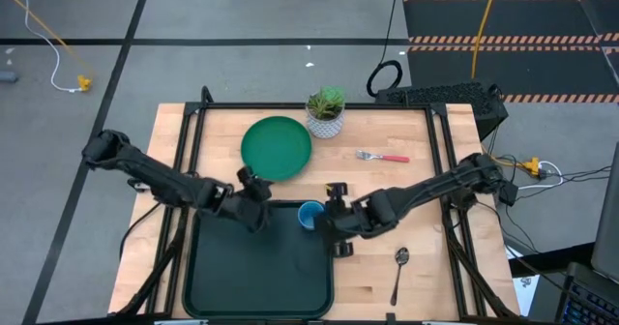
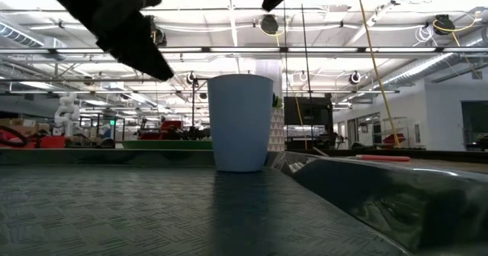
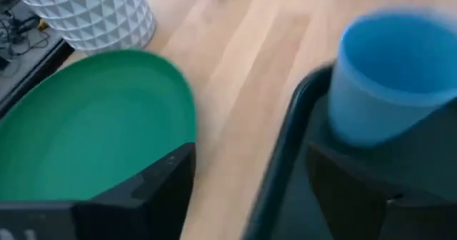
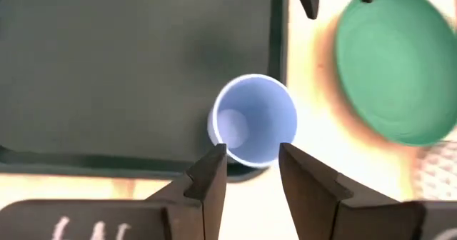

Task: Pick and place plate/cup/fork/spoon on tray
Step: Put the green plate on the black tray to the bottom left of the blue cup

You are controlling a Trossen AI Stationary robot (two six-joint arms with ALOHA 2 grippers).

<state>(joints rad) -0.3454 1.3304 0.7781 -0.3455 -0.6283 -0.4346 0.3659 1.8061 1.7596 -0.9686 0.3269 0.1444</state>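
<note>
Cup step: small round light-blue cup (image 1: pixel 310 214) upright inside large dark rectangular tray (image 1: pixel 256 291), at tray's 1 o'clock corner. My right gripper (image 1: pixel 332 230) just at cup's 4 o'clock, fingers parted, holding nothing (release looks done). My left gripper (image 1: pixel 253 192) open, empty, at tray's far rim. Round green plastic plate (image 1: pixel 277 148) on wooden counter (image 1: pixel 426 267), 12 o'clock of tray. Next, I judge: left gripper onto plate rim.

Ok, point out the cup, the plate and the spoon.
cup (image 4: pixel 253 118): right wrist view, inside of its bowl, seen from above.
plate (image 1: pixel 277 148): high view, middle of its green face.
spoon (image 1: pixel 398 275): high view, on its slim handle.
</note>
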